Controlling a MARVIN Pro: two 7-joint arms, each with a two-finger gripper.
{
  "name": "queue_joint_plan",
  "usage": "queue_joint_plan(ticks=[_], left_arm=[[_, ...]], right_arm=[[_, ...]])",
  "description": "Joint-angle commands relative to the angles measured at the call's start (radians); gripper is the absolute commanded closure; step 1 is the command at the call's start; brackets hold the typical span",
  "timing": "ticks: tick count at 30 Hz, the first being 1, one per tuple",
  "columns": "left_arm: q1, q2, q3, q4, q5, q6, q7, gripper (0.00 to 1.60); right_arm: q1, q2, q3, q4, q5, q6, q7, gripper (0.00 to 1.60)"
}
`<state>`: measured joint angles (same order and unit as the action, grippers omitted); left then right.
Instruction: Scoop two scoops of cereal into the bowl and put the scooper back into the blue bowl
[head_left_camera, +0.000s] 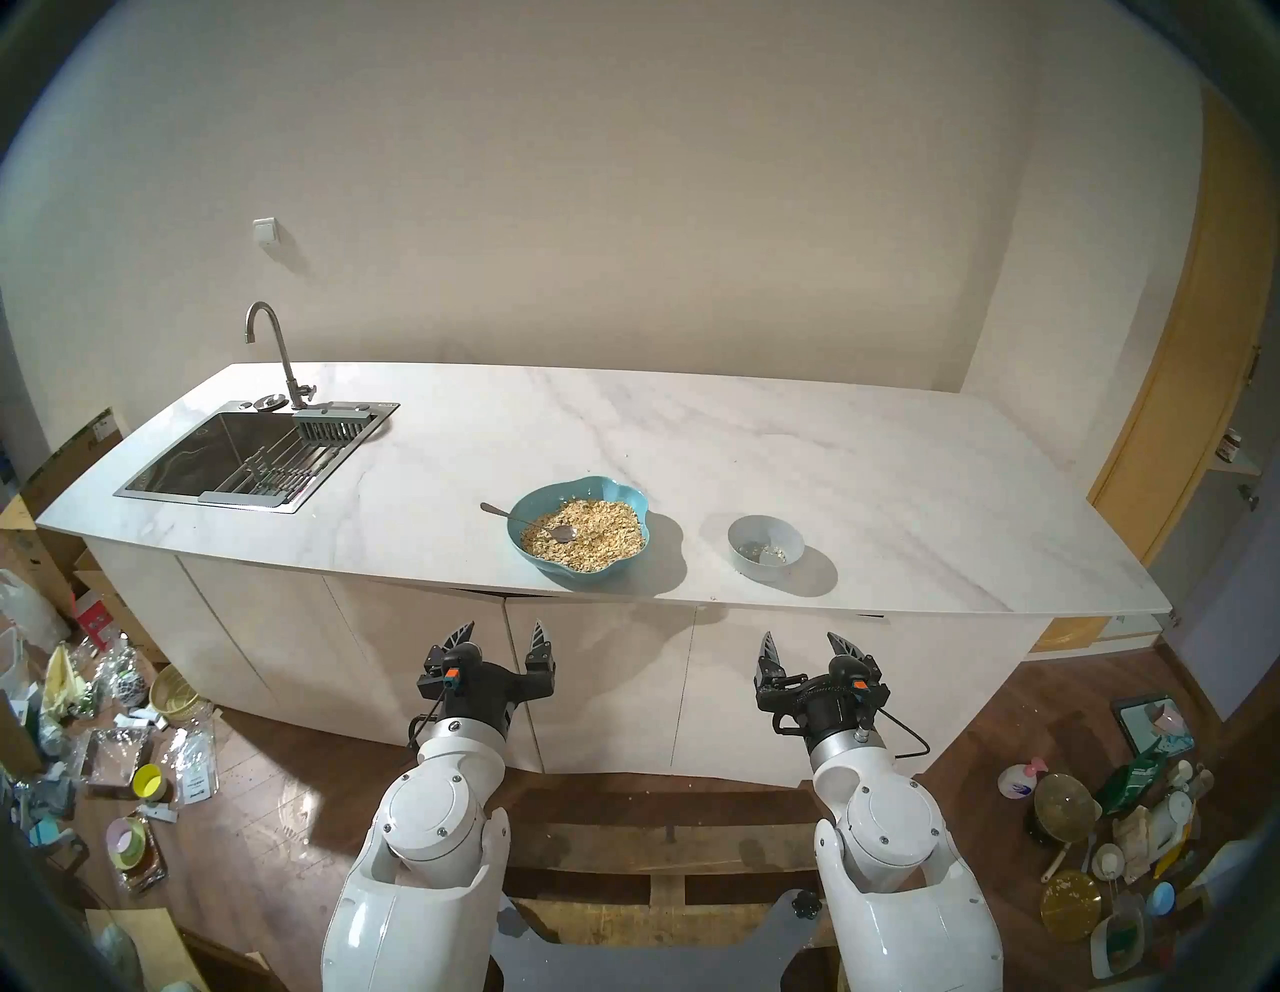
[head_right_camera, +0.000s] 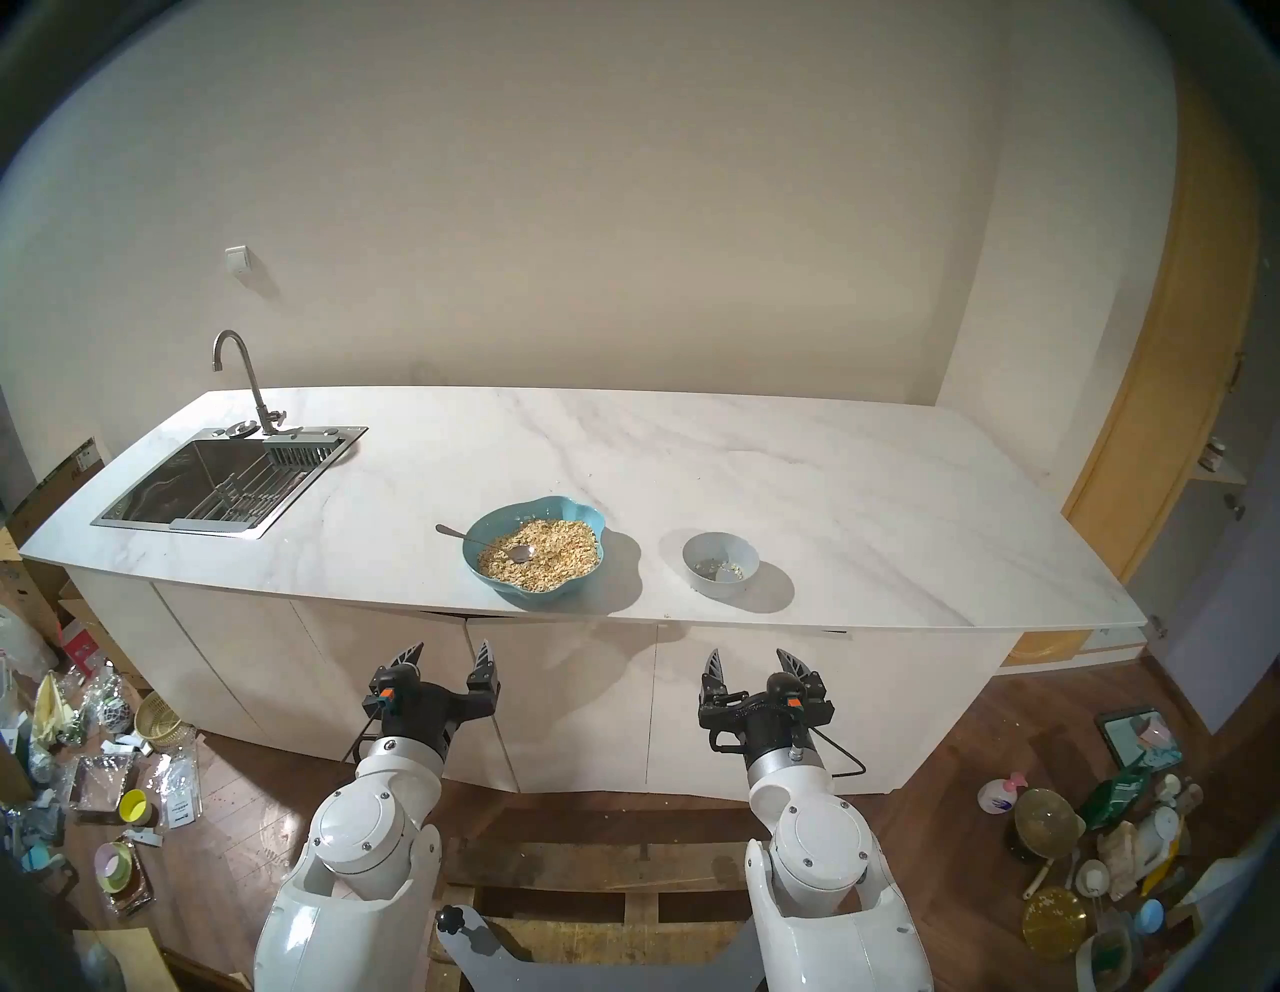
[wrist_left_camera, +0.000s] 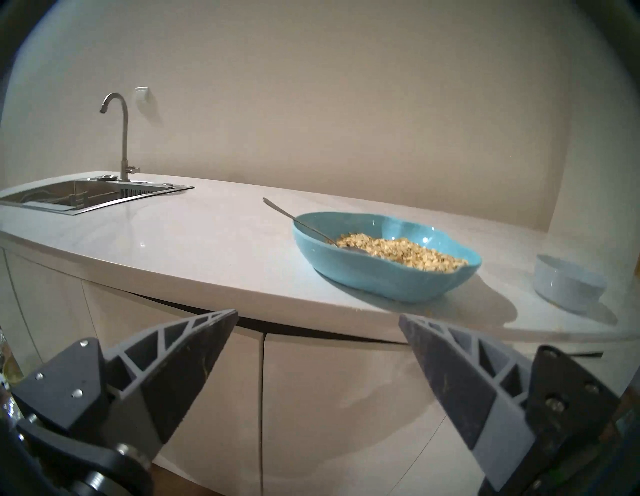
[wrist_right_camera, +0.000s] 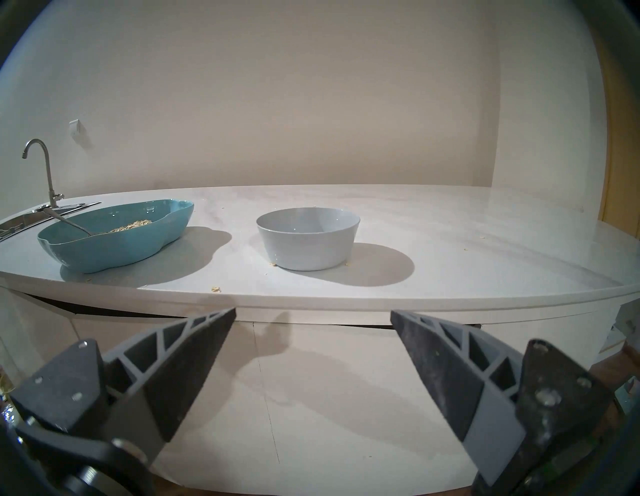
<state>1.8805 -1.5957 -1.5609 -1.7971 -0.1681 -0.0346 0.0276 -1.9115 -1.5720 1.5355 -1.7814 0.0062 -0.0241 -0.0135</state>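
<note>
The wavy-rimmed blue bowl (head_left_camera: 540, 496) stands near the counter's front edge and holds a heap of cereal (head_left_camera: 596, 537). The silver scooper (head_left_camera: 516, 519) lies in it, its spoon end on the flakes and its handle over the left rim. The small grey-white bowl (head_left_camera: 786, 537) stands to its right with a few flakes inside. My left gripper (head_left_camera: 504, 632) and right gripper (head_left_camera: 802, 641) are both open and empty, in front of the counter's front edge. The left wrist view shows the blue bowl (wrist_left_camera: 381, 280) and the scooper (wrist_left_camera: 294, 217); the right wrist view shows the small bowl (wrist_right_camera: 308, 246).
A steel sink (head_left_camera: 208, 461) with a faucet (head_left_camera: 273, 353) takes up the counter's left end. A few stray flakes (wrist_right_camera: 215, 288) lie by the front edge. Cluttered items cover the floor at left (head_left_camera: 125, 762) and right (head_left_camera: 1122, 831).
</note>
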Motion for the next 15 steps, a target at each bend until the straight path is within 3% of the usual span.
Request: queue_joint_plan(ticks=[1,7,15], left_arm=[[-0.037,-0.011,-0.01,-0.05,-0.111,-0.017,-0.004,0.0],[-0.072,-0.017,-0.034,-0.079,-0.298,0.012,0.009,0.0],[-0.154,0.009,-0.107,-0.071,-0.472,0.048,0.032,0.0]], right_arm=[[0.005,-0.001,0.0,-0.022,0.0,-0.003,0.0,0.0],[0.005,-0.001,0.0,-0.022,0.0,-0.003,0.0,0.0],[0.005,-0.001,0.0,-0.022,0.0,-0.003,0.0,0.0]])
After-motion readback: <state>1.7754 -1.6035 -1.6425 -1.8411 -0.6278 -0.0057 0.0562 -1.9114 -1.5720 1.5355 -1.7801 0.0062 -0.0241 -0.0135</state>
